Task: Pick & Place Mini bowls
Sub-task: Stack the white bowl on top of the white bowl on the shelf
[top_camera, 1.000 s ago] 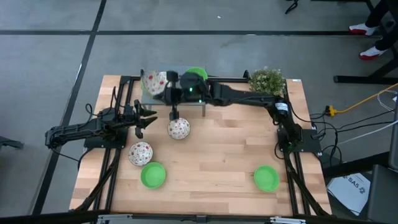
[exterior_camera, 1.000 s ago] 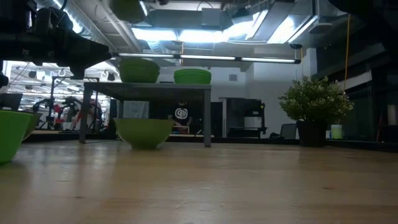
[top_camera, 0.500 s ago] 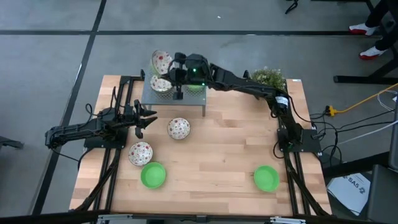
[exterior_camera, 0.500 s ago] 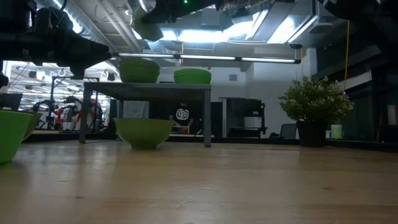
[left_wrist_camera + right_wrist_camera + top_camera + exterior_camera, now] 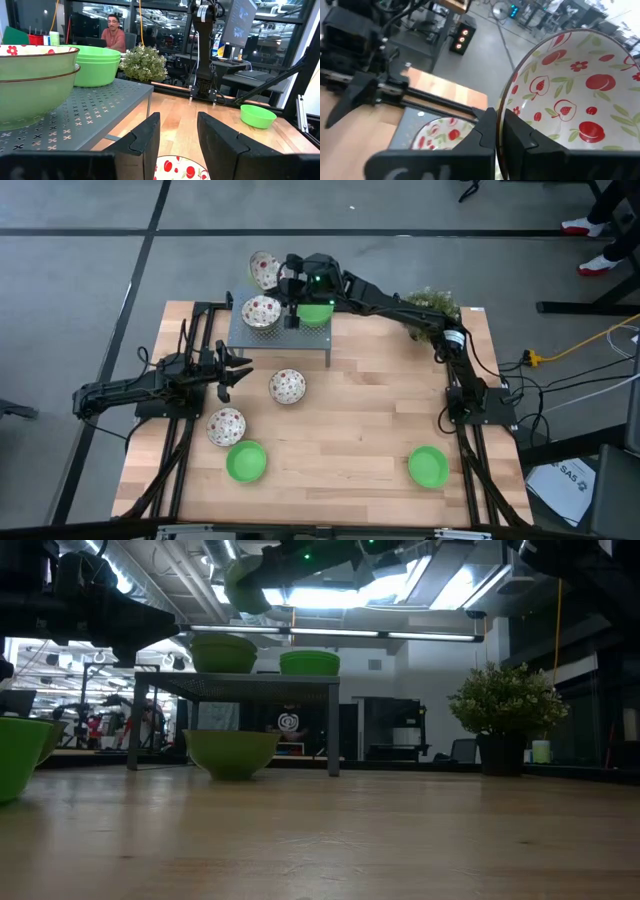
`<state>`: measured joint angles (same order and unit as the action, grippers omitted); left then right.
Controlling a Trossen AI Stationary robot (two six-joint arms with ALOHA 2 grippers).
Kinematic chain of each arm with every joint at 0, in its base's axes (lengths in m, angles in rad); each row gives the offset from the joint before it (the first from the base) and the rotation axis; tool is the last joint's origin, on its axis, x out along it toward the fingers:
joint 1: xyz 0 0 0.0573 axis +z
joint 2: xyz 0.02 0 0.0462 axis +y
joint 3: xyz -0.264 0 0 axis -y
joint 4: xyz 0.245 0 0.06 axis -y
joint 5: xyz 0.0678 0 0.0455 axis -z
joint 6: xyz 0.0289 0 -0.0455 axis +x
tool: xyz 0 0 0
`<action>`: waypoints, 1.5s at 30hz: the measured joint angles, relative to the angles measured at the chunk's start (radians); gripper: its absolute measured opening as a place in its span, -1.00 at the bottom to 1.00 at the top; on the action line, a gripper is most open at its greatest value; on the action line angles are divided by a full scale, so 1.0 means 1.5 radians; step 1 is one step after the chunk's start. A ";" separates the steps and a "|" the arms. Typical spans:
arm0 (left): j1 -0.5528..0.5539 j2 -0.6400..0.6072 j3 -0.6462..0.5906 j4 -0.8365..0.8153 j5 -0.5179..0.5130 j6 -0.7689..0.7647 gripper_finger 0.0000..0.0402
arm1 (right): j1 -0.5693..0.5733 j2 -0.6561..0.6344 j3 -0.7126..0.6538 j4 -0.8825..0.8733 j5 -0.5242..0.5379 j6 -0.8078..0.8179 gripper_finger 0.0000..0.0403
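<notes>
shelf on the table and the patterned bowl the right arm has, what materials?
Shelf: looks like grey-painted sheet metal, matte, with a punched hole pattern and thin legs. Patterned bowl clamped by its rim in the right end effector: smooth, slightly glossy, with a printed fruit pattern; ceramic or melamine, cannot tell which.

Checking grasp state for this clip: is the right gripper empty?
No. In the right wrist view the right gripper is shut on the rim of a patterned bowl, held above the shelf.
</notes>
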<state>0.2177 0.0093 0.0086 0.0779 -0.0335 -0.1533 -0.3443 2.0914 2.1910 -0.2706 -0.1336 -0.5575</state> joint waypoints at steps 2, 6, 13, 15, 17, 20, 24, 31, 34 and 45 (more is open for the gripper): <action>0.000 0.000 0.000 0.000 0.000 0.000 -0.38 | 0.000 0.007 -0.001 -0.014 -0.001 0.002 -0.93; 0.000 0.000 0.000 0.000 0.000 0.000 -0.38 | 0.009 0.025 -0.003 -0.033 -0.011 -0.002 -0.93; 0.000 0.000 0.000 0.000 0.000 0.000 -0.38 | 0.009 0.041 -0.002 -0.060 -0.016 -0.004 -0.93; 0.000 0.000 0.000 0.000 0.000 0.000 -0.38 | 0.009 0.048 -0.002 -0.056 -0.018 -0.005 -0.93; 0.000 0.000 0.000 -0.001 0.000 0.000 -0.38 | 0.009 0.050 -0.002 -0.068 -0.019 -0.005 -0.93; 0.000 0.000 0.000 -0.003 0.000 0.000 -0.38 | 0.012 0.052 -0.002 -0.066 -0.028 -0.005 -0.93; 0.000 0.000 0.000 -0.002 0.000 0.000 -0.38 | 0.019 0.055 -0.002 -0.069 -0.031 -0.005 -0.93; 0.000 0.000 0.000 0.000 0.000 0.000 -0.38 | 0.025 0.055 -0.002 -0.079 -0.036 -0.005 -0.89; 0.000 0.000 0.000 0.000 0.000 0.000 -0.38 | 0.025 0.061 -0.002 -0.075 -0.036 -0.005 -0.87; 0.000 0.000 0.000 0.000 0.000 0.000 -0.38 | 0.025 0.068 -0.002 -0.069 -0.035 -0.006 -0.86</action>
<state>0.2176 0.0093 0.0086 0.0776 -0.0334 -0.1535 -0.3069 2.1933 2.1876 -0.3738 -0.1860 -0.5658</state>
